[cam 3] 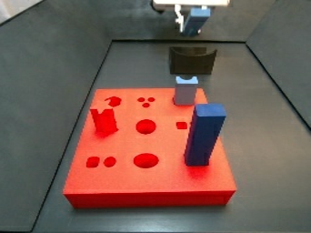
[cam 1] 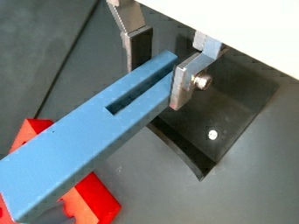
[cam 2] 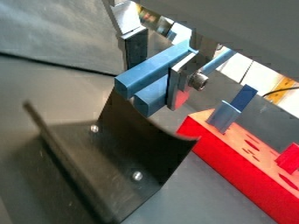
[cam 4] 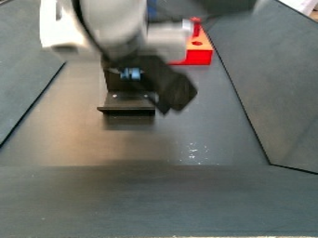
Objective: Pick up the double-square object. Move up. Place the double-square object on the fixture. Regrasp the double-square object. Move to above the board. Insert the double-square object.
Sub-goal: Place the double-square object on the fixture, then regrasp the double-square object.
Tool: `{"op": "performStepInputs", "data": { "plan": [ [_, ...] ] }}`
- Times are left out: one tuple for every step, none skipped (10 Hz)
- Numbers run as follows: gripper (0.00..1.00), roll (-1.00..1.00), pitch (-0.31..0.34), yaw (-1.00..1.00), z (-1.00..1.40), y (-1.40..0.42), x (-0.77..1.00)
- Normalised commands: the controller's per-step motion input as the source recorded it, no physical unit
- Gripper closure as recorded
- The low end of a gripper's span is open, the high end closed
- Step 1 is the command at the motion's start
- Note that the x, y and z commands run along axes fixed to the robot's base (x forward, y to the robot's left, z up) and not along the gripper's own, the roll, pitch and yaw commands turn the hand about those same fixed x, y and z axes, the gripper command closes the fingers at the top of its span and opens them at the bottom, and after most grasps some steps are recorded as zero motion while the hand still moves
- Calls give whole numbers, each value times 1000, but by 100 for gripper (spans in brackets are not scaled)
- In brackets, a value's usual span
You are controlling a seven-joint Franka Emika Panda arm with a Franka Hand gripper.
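Bar carried over the fixture

Our claw (cam 1: 162, 68) clamps the double-square object (cam 1: 93, 131) by one end, above the fixture (cam 2: 111, 157), leaving its length free for seating.

Slim slate-blue slotted bar (cam 1: 87, 144) clamped between the gripper (cam 1: 158, 74) fingers above the dark notched fixture (cam 3: 192, 61); flat red holed board (cam 3: 127, 150) mid-worktop.

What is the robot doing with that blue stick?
The robot's hand is shut on the double-square object, a slim blue bar, and holds it in the air above the fixture, the dark bracket on the floor. The red board with its holes lies apart from them, with a tall blue block standing in it. The bar is not in the board yet.
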Motion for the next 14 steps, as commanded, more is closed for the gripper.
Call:
{"op": "performStepInputs", "data": {
  "plan": [
    [100, -504, -31, -118, -1000, 104, 165],
    [100, -295, -20, -88, -1000, 111, 178],
    [100, -203, -12, -66, -1000, 108, 185],
    [100, -174, -7, -59, -1000, 110, 185],
    [100, -139, -4, -50, -749, 93, 146],
    [100, -128, -3, -43, -587, 71, 117],
    [100, -109, 2, -45, -444, 63, 89],
    [100, -92, 6, -41, -442, 41, 69],
    [0, 0, 0, 0, 0, 0, 0],
    [0, 31, -6, 8, 1000, 0, 0],
    [0, 36, -5, 13, 1000, 2, -4],
    [0, 53, 9, 23, 1000, 0, -28],
    [0, 63, 29, 26, 1000, -5, -34],
    [0, 61, 49, 23, 1000, -3, -36]
  ]
}}
